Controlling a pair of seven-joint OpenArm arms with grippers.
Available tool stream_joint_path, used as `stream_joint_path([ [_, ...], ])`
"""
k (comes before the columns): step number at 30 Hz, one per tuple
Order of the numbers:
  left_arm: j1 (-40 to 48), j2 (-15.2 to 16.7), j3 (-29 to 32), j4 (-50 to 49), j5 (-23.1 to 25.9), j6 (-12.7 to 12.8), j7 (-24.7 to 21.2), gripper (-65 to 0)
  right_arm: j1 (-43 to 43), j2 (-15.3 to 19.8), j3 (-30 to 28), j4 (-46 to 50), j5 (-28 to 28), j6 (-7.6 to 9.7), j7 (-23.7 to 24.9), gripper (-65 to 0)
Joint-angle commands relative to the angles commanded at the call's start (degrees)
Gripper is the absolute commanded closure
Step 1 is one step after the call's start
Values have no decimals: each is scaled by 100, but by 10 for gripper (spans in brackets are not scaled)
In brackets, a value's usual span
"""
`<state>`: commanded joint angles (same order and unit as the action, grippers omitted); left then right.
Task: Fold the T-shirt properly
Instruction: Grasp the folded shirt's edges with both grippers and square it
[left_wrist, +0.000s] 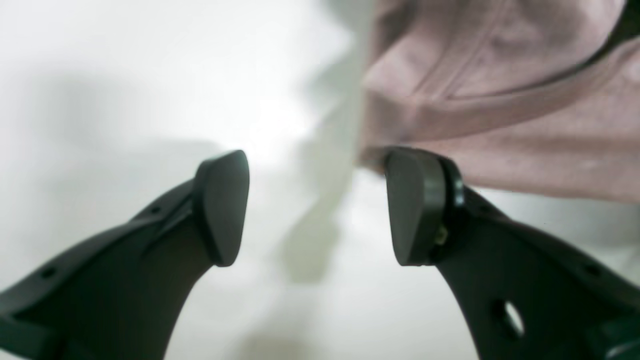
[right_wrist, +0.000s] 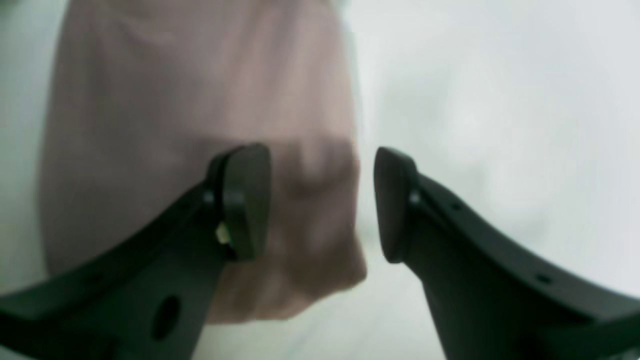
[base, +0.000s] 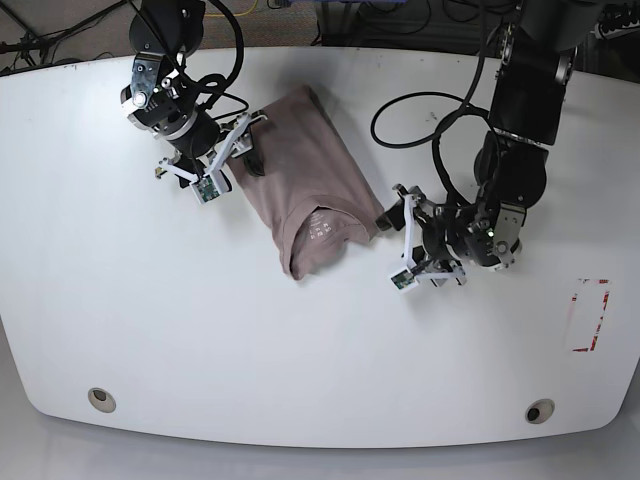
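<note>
The shirt (base: 305, 195) lies folded into a compact bundle mid-table (base: 320, 380). Left pincer (left_wrist: 316, 207) is spread at the shirt's collar corner; right pincer (right_wrist: 322, 202) is spread over its far edge.

Layout on the table (base: 320, 360)

The T-shirt (base: 300, 190) lies at centre; the right gripper (base: 245, 135) at its 10 o'clock, the left gripper (base: 392, 212) at its 4 o'clock.
</note>
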<state>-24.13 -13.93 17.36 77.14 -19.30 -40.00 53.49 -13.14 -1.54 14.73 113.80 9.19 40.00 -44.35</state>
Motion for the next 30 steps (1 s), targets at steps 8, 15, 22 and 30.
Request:
stream_joint_path([
  [8,18,-105,0,1301,0,0,527,-401,308,-53,0,264,44,0,-668,-312],
  [15,730,185,62,2646,18,0,730,-403,193,-79,0,237,62,0,-738,-311],
  [22,1574,501,158,3279,9,0,730,-403,70,26,0,9,9,0,-738,-200],
  [30,2321,782,149,3235,26,0,686,-393,35,237,0,-580,9,0,-703,-124],
])
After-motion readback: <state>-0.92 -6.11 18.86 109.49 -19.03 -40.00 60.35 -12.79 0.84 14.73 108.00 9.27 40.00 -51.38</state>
